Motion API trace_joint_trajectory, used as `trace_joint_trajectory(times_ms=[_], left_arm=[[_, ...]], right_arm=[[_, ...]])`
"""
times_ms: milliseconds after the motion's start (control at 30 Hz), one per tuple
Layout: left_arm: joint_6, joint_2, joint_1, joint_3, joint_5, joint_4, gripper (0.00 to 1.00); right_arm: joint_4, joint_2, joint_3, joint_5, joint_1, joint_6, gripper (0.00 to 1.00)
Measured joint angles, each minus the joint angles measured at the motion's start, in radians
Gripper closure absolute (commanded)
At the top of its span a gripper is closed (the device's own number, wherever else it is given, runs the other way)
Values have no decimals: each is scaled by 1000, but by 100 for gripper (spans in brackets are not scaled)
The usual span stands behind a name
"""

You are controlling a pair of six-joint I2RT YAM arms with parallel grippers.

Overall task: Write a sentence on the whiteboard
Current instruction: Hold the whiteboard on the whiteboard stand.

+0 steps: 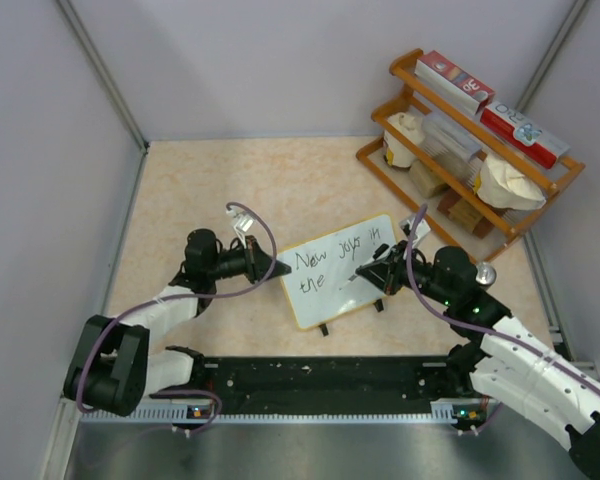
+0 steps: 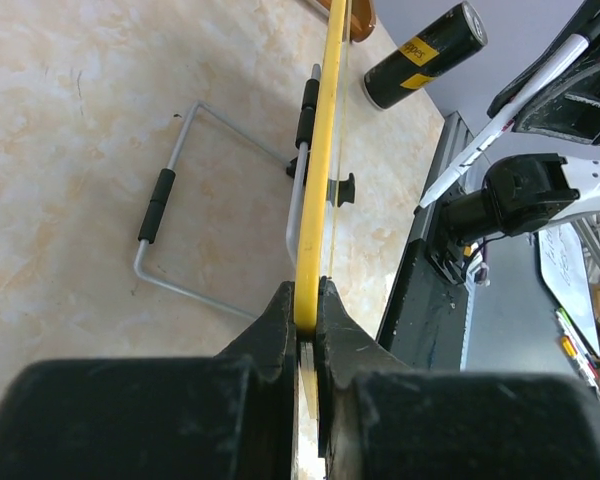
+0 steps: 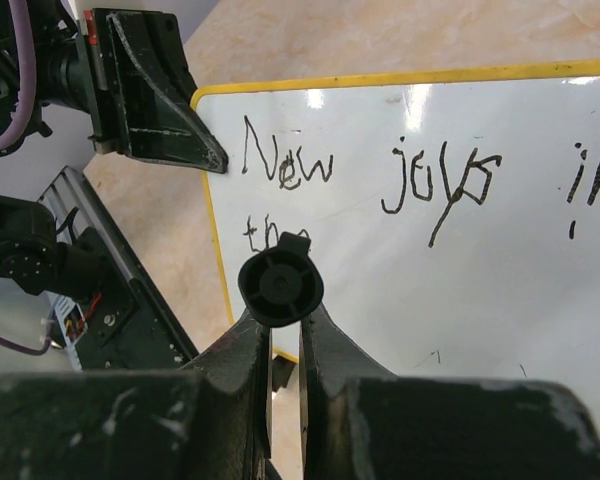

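Observation:
The whiteboard [image 1: 342,272] stands tilted on its two black feet mid-table, with "New joys in the" written on it in black. My left gripper [image 1: 276,268] is shut on the board's left edge. In the left wrist view the yellow frame [image 2: 315,200] runs edge-on out of that gripper [image 2: 308,300]. My right gripper [image 1: 375,268] is shut on a black marker [image 3: 280,285], seen end-on over the board [image 3: 460,260] just right of the word "the". The marker's tip is hidden behind its body.
A wooden rack [image 1: 470,150] with boxes and cups stands at the back right. Behind the board is its wire stand with black sleeves [image 2: 170,230], and a black can [image 2: 425,55] stands by the rack. A black rail [image 1: 320,380] runs along the near edge.

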Motion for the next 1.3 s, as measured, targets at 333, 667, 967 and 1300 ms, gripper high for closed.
trace_joint_trajectory(times_ms=[333,667,967,1300], left_arm=[[53,57,6,5,18,21,63],[89,57,6,-1,23,26,43],[93,57,6,-7,28,32,41],[94,57,6,-17,38,49,39]], right_arm=[[0,8,0,21,0,-21,100],[0,18,0,31,0,-29,100],[0,13,0,39,0,-36,100],[0,0,0,50,0,-36,100]])
